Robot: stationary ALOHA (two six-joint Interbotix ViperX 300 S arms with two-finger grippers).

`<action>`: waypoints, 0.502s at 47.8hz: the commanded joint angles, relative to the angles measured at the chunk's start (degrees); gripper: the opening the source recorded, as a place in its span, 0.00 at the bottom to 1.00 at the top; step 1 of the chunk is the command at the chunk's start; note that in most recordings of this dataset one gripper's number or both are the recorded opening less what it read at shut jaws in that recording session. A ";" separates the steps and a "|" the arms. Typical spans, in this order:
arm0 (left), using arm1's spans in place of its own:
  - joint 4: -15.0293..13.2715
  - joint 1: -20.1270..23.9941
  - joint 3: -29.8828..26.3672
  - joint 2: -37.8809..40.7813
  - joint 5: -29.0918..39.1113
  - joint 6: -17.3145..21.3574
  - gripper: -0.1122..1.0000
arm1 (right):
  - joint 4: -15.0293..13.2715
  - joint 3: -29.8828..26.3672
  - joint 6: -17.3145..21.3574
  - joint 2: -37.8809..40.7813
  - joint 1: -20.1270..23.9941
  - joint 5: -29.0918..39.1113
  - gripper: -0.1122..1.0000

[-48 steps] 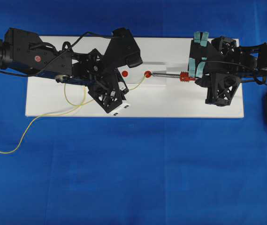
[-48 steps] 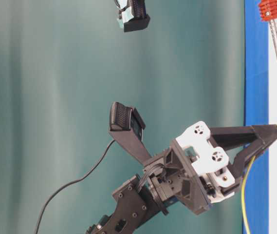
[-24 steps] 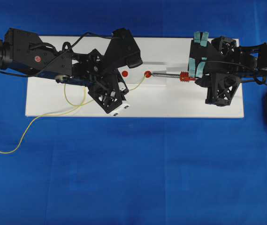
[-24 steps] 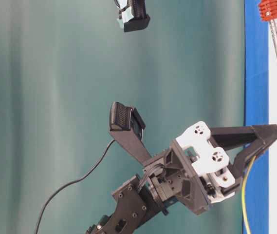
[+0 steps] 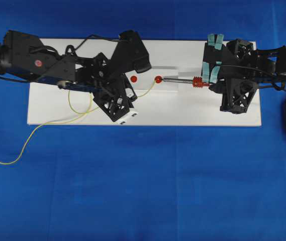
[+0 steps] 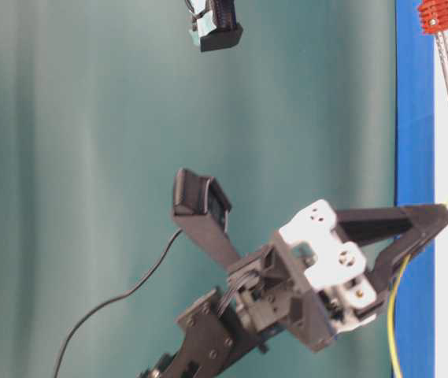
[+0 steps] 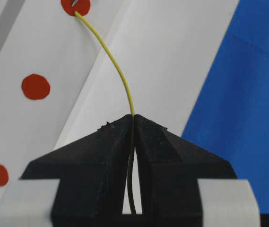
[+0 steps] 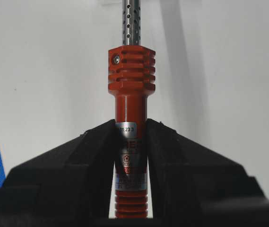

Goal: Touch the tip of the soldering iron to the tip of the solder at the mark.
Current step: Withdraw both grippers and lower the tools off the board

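fingers (image 7: 110, 156) of left gripper (image 7: 133, 124) pinch the solder (image 7: 117, 71); right gripper (image 8: 130, 135) clamps the soldering iron (image 8: 130, 80). tips meet at mark (image 5: 158, 79); hold steady.

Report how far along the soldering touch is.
Done: the left gripper is shut on the solder, and the right gripper is shut on the soldering iron. In hand: the solder's tip lies on the red mark, with the iron's tip at that same mark. Left: actual tip-to-tip contact cannot be confirmed at this sharpness; otherwise it looks essentially complete.
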 commanded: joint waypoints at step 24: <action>0.00 0.00 11.34 -17.31 -8.53 -0.35 0.12 | 0.00 -1.49 0.00 -0.35 0.09 -0.44 0.16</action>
